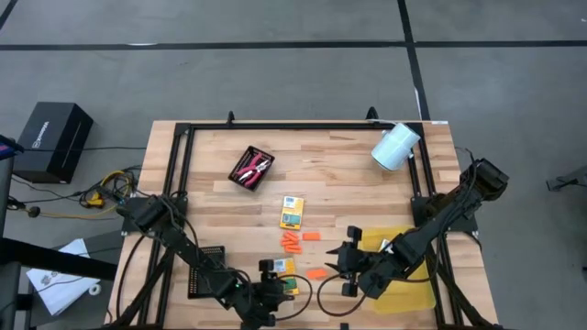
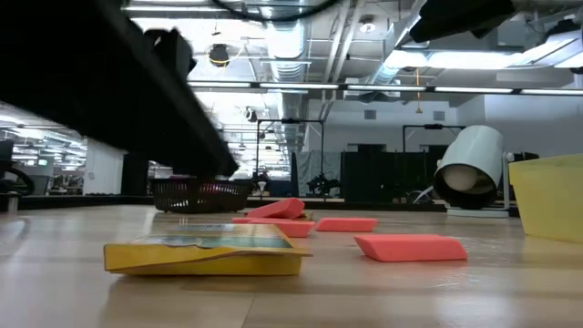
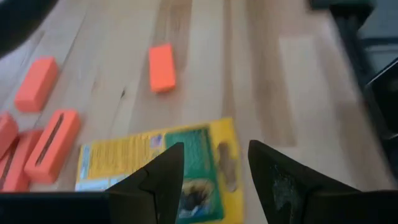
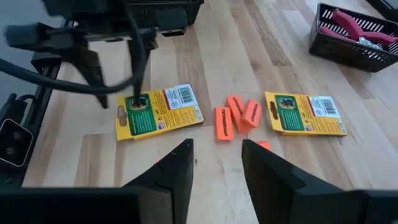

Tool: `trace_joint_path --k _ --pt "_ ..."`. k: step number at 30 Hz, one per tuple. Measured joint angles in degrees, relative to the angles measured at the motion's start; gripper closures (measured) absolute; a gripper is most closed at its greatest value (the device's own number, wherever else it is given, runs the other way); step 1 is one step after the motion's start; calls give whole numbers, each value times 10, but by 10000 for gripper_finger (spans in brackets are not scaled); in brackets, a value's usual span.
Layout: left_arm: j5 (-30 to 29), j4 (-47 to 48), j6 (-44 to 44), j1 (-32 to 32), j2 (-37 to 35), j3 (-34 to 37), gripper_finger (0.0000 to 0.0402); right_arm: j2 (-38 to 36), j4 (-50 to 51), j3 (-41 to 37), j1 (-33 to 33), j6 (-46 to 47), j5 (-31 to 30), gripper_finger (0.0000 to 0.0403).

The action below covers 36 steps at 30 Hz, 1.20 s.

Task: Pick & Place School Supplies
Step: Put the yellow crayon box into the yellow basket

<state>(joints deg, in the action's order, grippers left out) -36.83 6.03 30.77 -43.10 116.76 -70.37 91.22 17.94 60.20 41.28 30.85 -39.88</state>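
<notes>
Crayon box (image 1: pixel 292 212) flat, lengthwise toward mesh tray (image 1: pixel 251 169)

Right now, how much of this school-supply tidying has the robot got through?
Done: only the red-handled tools lie in a black mesh tray. In hand: nothing is gripped; the left gripper hovers open over one crayon box, the right gripper waits open nearby. Left: both boxes, including the second box, and the orange pieces on the table.

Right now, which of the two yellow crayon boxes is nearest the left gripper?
The crayon box at the table's front edge, directly under the open left gripper; the other box lies mid-table.
</notes>
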Motion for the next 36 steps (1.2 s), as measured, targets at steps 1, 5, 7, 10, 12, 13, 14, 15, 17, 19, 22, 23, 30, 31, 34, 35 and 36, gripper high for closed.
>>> trace_joint_path --k 1,5,7,10,12,13,14,15,17,19,22,23,30,31,34,35,36 --pt "-1 5 8 1 3 0 229 0 0 0 0 0 0 275" --pt "-1 8 16 -1 8 -2 229 0 -2 0 0 -9 0 276" --pt "3 14 16 -3 18 -6 229 0 -2 0 0 -11 0 276" --pt "20 14 15 -3 50 -34 229 0 -3 0 0 -13 0 275" --pt "14 22 15 -3 77 -62 229 0 -4 0 0 -13 0 275" --pt "11 26 17 -3 86 -74 229 0 -4 0 0 -13 0 275" --pt "9 40 22 -3 93 -84 229 0 -4 0 0 -13 0 275" --pt "5 55 26 -3 99 -95 229 0 -4 1 0 -13 0 275" --pt "-3 78 39 -1 105 -104 229 0 -4 1 3 -14 3 275" --pt "-1 88 47 0 105 -105 229 0 -4 1 2 -13 10 274" --pt "-9 105 57 2 105 -105 229 0 -5 1 3 -13 11 275" --pt "-12 110 63 4 105 -105 229 0 -5 1 2 -13 11 275" --pt "-18 155 90 14 105 -104 275 0 -5 1 2 -24 11 277" --pt "-18 157 89 16 106 -103 297 0 -5 1 2 -24 11 277" --pt "-20 163 87 18 106 -102 374 0 -5 0 1 -24 11 277" --pt "-20 162 85 18 106 -102 385 0 -5 0 1 -24 11 278" --pt "-21 162 85 18 106 -102 388 0 -5 0 1 -24 11 278"
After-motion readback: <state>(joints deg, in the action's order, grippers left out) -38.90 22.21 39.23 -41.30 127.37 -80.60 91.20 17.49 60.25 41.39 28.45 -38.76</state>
